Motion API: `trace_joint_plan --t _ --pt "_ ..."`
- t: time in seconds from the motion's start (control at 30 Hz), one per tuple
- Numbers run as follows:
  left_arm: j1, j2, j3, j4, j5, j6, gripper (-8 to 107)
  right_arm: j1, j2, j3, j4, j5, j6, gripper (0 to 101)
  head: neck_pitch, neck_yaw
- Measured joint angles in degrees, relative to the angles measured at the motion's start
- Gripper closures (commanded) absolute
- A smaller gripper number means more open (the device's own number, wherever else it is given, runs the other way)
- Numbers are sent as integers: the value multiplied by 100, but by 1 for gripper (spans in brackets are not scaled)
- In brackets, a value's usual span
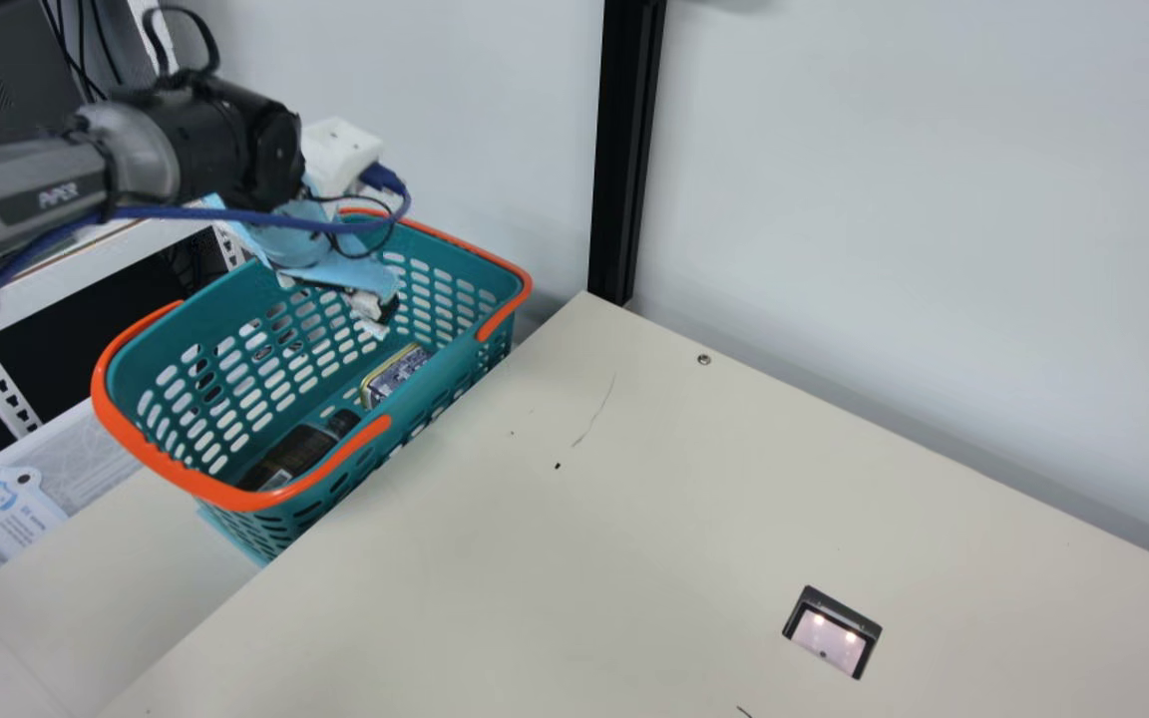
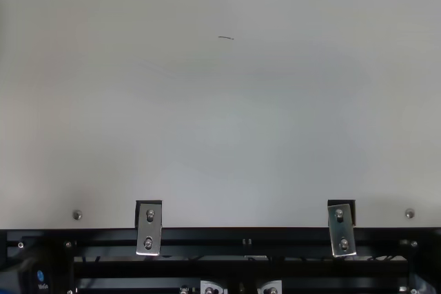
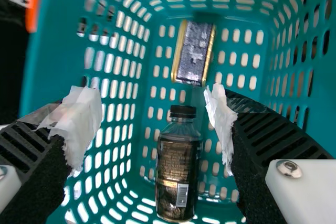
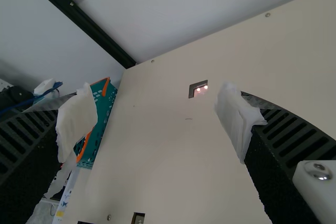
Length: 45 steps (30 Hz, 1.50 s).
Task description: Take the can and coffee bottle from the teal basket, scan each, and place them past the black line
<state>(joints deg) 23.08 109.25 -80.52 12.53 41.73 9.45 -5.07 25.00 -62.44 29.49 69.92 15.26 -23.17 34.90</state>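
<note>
Coffee bottle (image 3: 177, 179) lies along the basket (image 3: 60, 51), cap (image 3: 182, 111) toward can (image 3: 194, 53).

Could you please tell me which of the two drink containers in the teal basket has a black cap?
The coffee bottle, dark with a white barcode patch; the can, lying beyond its capped end, has gold-coloured rims and no cap.

Here we are in what looks like a robotics lab, jointed arm (image 1: 220, 140) over the teal basket (image 1: 161, 467), lit scanner (image 1: 829, 640) well apart from it.
</note>
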Motion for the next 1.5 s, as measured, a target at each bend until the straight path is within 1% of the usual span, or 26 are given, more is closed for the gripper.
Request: trace_joint_plan --t 0.2,0.3,0.5,0.63,0.77,1.0,1.27,1.5 --pt "72 452 101 -170 -291 497 9 0 0 0 0 0 0 0 29 0" --pt "92 663 91 -170 -408 579 9 0 0 0 0 0 0 0 0 0" --pt "74 1127 -115 -277 -509 706 9 0 0 0 0 0 0 0 0 0" --pt "19 1436 -362 -471 -556 919 9 0 0 0 0 0 0 0 29 0" --pt "-13 1786 -661 -618 -564 1087 9 0 0 0 0 0 0 0 0 0" --pt "20 2409 -1370 -566 -470 1178 9 0 0 0 0 0 0 0 0 0" --pt "113 3058 -2327 -935 -62 1432 9 0 0 0 0 0 0 0 29 0" --pt "161 3683 -3055 -1035 276 1392 9 0 0 0 0 0 0 0 0 0"
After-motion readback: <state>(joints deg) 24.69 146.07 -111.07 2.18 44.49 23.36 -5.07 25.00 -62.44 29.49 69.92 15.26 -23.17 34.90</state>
